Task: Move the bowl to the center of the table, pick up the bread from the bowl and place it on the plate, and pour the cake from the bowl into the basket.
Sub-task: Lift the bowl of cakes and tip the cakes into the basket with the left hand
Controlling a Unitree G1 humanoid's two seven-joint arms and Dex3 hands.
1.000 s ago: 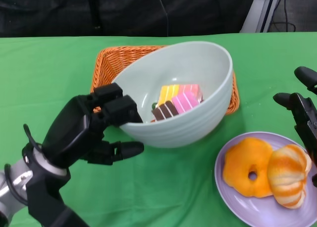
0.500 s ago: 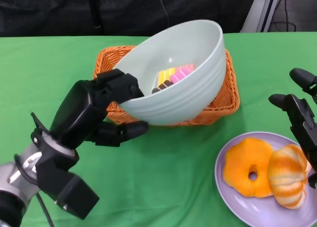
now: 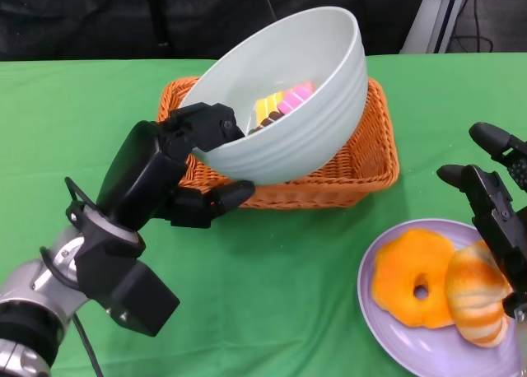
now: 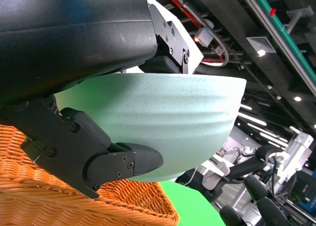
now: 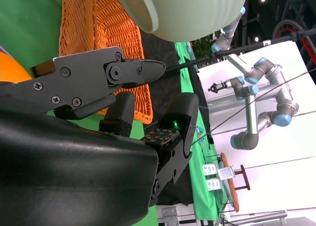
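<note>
Cake slices with bright stripes point(image 3: 280, 110) lie inside the big pale green round bowl point(image 3: 288, 105), and the bowl is up in the air, right over the orange woven basket point(image 3: 362, 167). The robot's black left hand point(image 3: 185, 167) holds the bowl by its near rim, with some fingers hooked over the edge and others pressed under it. The bowl is tipped, so its open side faces up and to the left, and the cake sits low against the near wall, close to the hand. The basket lies straight below, which is just where the cake should drop. I think the pouring step is under way, and the bowl needs to tip more before the cake slides out. The left hand is the one doing the job. The black right hand point(image 3: 494, 204) holds nothing, its fingers are spread apart, and it waits well off to the side by the purple round plate point(image 3: 379, 311). A golden bread roll point(image 3: 478, 290) and an orange ring doughnut point(image 3: 412, 278) already rest on that plate.
</note>
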